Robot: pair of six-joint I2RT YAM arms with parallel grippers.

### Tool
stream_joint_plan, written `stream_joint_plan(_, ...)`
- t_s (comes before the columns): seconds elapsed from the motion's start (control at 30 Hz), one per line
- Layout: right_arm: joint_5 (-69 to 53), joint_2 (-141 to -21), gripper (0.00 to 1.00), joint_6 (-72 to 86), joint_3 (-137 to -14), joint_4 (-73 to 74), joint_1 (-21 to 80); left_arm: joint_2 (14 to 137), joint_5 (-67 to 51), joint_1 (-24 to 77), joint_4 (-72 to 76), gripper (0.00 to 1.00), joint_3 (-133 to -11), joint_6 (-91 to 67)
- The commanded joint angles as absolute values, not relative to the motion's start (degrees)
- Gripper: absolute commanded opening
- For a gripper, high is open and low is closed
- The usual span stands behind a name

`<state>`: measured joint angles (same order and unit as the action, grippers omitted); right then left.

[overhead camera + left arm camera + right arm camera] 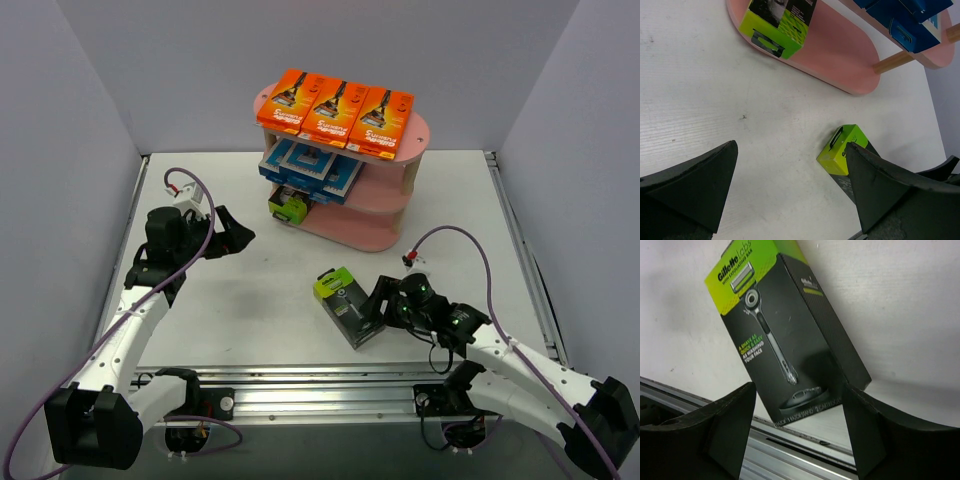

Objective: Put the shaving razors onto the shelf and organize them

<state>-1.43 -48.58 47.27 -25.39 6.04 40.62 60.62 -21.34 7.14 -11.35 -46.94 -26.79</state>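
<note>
- The loose black-and-lime pack lies flat on the tabletop, right of centre and towards the near edge. The shelf stands well apart at the far edge.
- Its long axis runs diagonally, with the lime end pointing far-left and the black end near-right.
- The right fingers sit at that black end, partly spread to either side of it. A gap shows on one side, so it is not clamped.
- The left fingers are spread wide and empty, off towards the left edge, so the right arm is much nearer.
- The pack front reads "Gillette Labs with exfoliating bar" and "A shave as quick & easy as washing your face".
- The orange packs fill the top tier and the blue-and-white packs the left part of the middle one. A second black-and-lime pack sits on the bottom tier, and their print is too small to read.
</note>
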Motion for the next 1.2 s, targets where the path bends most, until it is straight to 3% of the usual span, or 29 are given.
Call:
stream_joint_plan(0.0,4.66,-45.02,0.65,51.5,-26.46,13.09,43.33,59.94,-22.41,6.77,-9.23,0.98,-48.08,-26.19)
stream_joint_plan(0.37,0.53,-42.09,0.65,56.86,-20.39,9.68,45.53,58.88,-25.84,9.05,-1.41,0.97,-45.09,-30.14)
stream_joint_plan(0.57,0.44,-43.5,0.65,58.27,-18.2,5.11,46.58,59.23,-13.12,20.2,-1.67,0.98,-43.33,-30.23)
stream_joint_plan(0.73,-2.02,-45.26,0.65,58.53,-17.67,1.5,46.67,65.56,-8.88,28.9,6.32,0.98,-40.61,-32.43)
stream_joint_plan(1.17,-4.4,-45.97,0.66,60.29,-13.1,-5.54,46.85,82.51,-8.09,34.98,19.85,1.0,-42.19,-28.21)
